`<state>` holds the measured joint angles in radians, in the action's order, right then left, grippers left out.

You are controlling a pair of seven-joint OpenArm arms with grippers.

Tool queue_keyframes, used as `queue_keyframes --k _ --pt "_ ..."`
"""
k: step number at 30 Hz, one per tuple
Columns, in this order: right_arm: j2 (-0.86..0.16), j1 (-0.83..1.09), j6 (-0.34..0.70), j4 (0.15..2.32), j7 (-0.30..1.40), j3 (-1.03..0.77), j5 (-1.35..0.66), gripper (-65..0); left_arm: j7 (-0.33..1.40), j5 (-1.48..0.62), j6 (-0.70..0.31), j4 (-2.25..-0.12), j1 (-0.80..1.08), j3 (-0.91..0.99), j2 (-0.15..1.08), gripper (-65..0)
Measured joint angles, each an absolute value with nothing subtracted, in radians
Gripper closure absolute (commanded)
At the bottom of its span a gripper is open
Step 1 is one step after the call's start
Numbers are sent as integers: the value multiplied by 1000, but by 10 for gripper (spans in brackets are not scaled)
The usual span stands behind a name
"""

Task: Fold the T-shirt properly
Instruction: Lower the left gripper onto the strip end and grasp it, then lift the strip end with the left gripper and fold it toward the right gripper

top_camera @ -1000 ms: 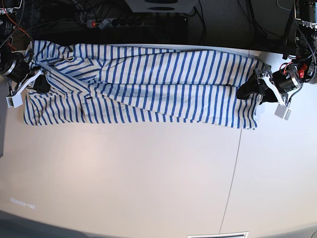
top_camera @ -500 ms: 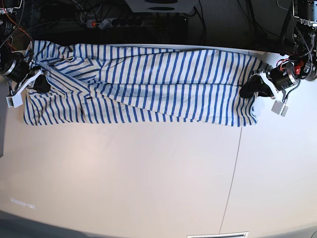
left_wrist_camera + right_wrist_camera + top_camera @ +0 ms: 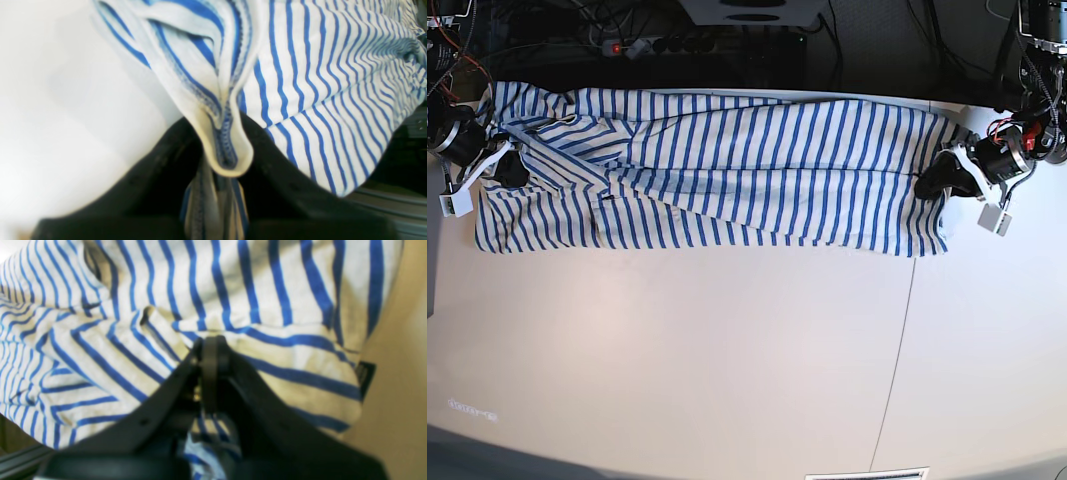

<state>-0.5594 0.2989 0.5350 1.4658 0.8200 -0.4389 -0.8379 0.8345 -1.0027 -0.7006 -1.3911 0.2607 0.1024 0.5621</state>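
With the left end effector (image 3: 933, 178) and right end effector (image 3: 507, 168) each clamped on an end of the T-shirt (image 3: 727, 170) stretched along the desk (image 3: 727, 350), 1 thin pinch could slip mid-fold.

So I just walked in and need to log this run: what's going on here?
A two-armed robot is partway through folding a blue-and-white striped T-shirt, which lies stretched out in a long band across the far side of the white table. The left gripper is shut on the hem end, with a fold of fabric bunched between its black fingers. The right gripper is shut on the cloth at the opposite end.
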Motion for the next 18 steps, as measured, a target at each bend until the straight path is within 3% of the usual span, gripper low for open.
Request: queue_keyframes --k 13,18 --pt "-559 299 535 1466 820 -439 -841 0 860 -952 -696 -1397 271 221 610 0" --pt "-559 299 535 1466 820 -439 -841 0 861 -849 -610 -1509 274 221 662 0"
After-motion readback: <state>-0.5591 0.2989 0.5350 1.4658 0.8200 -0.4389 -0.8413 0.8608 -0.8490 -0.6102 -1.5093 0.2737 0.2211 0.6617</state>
